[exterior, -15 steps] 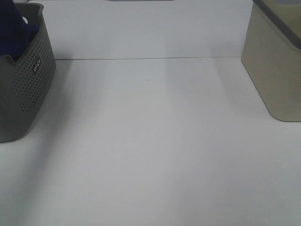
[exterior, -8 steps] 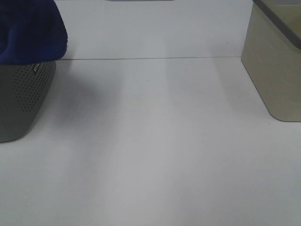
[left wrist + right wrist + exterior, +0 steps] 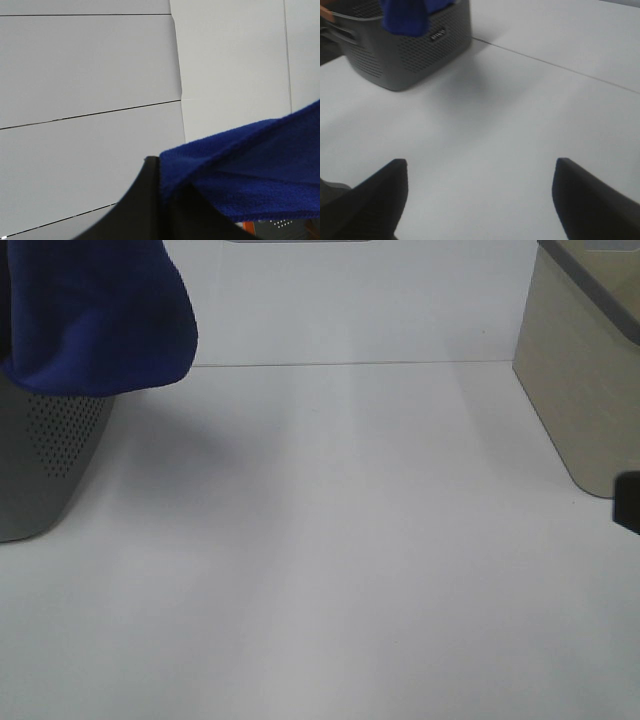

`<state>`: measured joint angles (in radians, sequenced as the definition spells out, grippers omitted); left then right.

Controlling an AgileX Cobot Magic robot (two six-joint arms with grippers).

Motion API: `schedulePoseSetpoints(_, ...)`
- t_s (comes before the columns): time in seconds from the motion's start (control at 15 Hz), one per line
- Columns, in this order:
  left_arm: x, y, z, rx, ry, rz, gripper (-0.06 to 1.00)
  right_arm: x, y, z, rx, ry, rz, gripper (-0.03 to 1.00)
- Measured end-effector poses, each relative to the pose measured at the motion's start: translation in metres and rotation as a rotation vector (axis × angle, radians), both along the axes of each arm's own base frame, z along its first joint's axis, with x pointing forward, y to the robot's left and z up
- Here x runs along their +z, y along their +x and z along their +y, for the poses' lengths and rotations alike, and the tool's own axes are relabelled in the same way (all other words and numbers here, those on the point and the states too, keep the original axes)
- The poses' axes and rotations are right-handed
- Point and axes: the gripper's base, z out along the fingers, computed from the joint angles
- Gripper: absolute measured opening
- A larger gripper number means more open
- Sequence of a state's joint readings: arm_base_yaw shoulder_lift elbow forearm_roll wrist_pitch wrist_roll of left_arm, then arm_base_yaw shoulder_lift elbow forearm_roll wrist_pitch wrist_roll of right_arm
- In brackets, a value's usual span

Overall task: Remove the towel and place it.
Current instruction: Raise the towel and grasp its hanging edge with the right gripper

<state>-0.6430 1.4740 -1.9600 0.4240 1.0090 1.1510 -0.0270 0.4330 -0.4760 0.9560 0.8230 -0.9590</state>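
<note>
1. A plain white, smooth-topped table (image 3: 330,540) fills most of the exterior high view. A thin dark line (image 3: 350,364) crosses its far side.
2. A dark grey plastic basket with perforated walls (image 3: 45,450) stands upright on the table at the left edge, partly out of frame.
3. A beige, smooth-walled plastic bin (image 3: 575,390) stands on the table at the far right, well apart from the basket.

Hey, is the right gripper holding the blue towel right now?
No, the right gripper stands wide open over the table, while the towel hangs over the grey basket.
</note>
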Motion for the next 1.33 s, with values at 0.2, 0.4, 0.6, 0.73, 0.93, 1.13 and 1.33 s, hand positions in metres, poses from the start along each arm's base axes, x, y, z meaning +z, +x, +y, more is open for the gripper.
schedulePoseSetpoints(0.2, 0.003, -0.001, -0.005, -0.042, -0.048, -0.019, 0.0, 0.0, 0.04, 0.009, 0.129, 0.051, -0.046, 0.78)
schedulePoseSetpoints(0.4, 0.007, -0.003, -0.015, -0.125, -0.16, -0.033, 0.0, -0.016, 0.087, 0.015, 0.226, 0.143, -0.067, 0.78)
schedulePoseSetpoints(0.6, 0.01, -0.006, -0.022, -0.183, -0.246, -0.026, 0.0, -0.042, 0.123, 0.019, 0.341, 0.145, -0.065, 0.78)
schedulePoseSetpoints(0.73, 0.01, -0.007, -0.024, -0.204, -0.267, -0.014, 0.0, -0.049, 0.15, 0.022, 0.409, 0.191, -0.034, 0.78)
schedulePoseSetpoints(0.93, 0.01, -0.008, -0.027, -0.246, -0.243, -0.02, 0.0, -0.051, 0.18, 0.028, 0.471, 0.248, -0.022, 0.78)
schedulePoseSetpoints(1.13, 0.01, -0.01, -0.029, -0.28, -0.239, -0.017, 0.0, -0.043, 0.209, 0.077, 0.65, 0.266, -0.036, 0.78)
schedulePoseSetpoints(1.33, 0.01, -0.011, -0.03, -0.289, -0.246, -0.012, 0.0, -0.038, 0.217, 0.11, 0.749, 0.278, -0.034, 0.78)
